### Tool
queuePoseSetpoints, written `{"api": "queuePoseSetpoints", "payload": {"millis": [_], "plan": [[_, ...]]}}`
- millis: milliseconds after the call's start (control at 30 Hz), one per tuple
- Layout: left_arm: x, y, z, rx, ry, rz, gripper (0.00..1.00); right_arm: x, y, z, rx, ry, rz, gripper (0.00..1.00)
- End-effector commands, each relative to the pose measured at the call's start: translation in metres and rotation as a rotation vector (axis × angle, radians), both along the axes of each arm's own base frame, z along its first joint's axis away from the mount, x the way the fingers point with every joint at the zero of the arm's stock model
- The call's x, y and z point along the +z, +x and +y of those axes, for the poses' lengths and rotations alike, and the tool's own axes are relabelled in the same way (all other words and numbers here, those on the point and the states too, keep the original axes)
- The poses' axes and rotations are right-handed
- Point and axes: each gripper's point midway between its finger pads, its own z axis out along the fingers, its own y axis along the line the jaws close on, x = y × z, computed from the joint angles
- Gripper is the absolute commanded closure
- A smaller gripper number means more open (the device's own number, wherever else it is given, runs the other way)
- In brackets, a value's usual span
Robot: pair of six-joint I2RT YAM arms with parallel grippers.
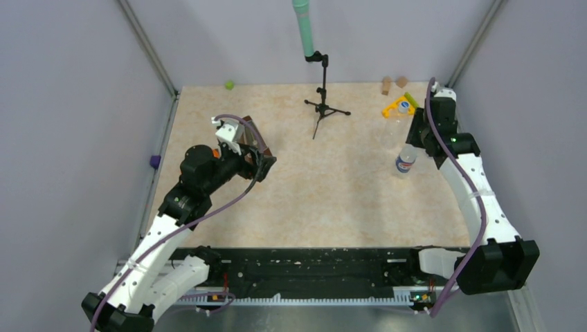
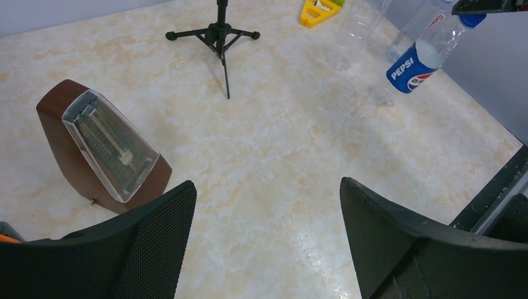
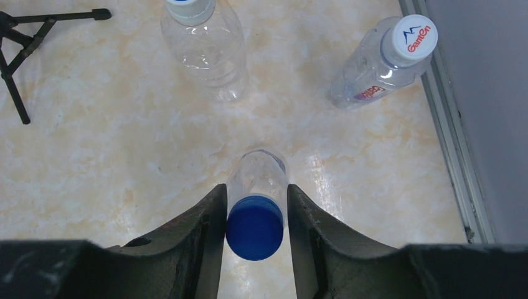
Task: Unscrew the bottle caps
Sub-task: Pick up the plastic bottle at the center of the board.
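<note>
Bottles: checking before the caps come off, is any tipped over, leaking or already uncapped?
Nothing stands out. The blue-capped bottle, plain clear bottle and red-lettered bottle all stand upright, capped, with no spill on the table.

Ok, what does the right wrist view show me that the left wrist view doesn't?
Only right wrist: the two white plastic screw caps in place on their bottles, and the right gripper closing on both sides of the dark blue plastic screw cap. Only left wrist: the brown wooden metronome, the yellow plastic piece, the open left gripper, the blue-and-white bottle label. Both: the three clear plastic bottles, the blue cap, the black tripod stand.
</note>
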Motion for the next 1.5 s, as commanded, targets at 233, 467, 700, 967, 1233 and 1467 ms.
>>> {"api": "queuePoseSetpoints", "payload": {"millis": [233,467,700,967,1233,1467], "plan": [[0.017,0.003,0.001,0.016,-0.012,-0.037,0.13,0.005,-0.001,-0.003,-0.002,0.002,-0.018,0.58],[0.016,0.004,0.002,0.026,-0.017,-0.030,0.13,-0.002,-0.001,-0.004,-0.003,0.000,0.001,0.67],[0.015,0.004,0.000,0.024,-0.040,-0.030,0.13,0.002,-0.004,-0.002,0.002,0.007,-0.008,0.84],[0.021,0.018,0.009,0.131,-0.108,-0.039,0.02,0.027,-0.006,0.051,0.259,0.188,-0.082,0.98],[0.037,0.002,-0.029,-0.123,-0.164,-0.110,0.03,0.040,-0.045,0.133,0.684,0.483,-0.102,1.00],[0.029,-0.024,-0.085,-0.526,-0.193,0.076,0.07,0.053,-0.088,0.181,1.008,0.658,-0.138,1.00]]}}
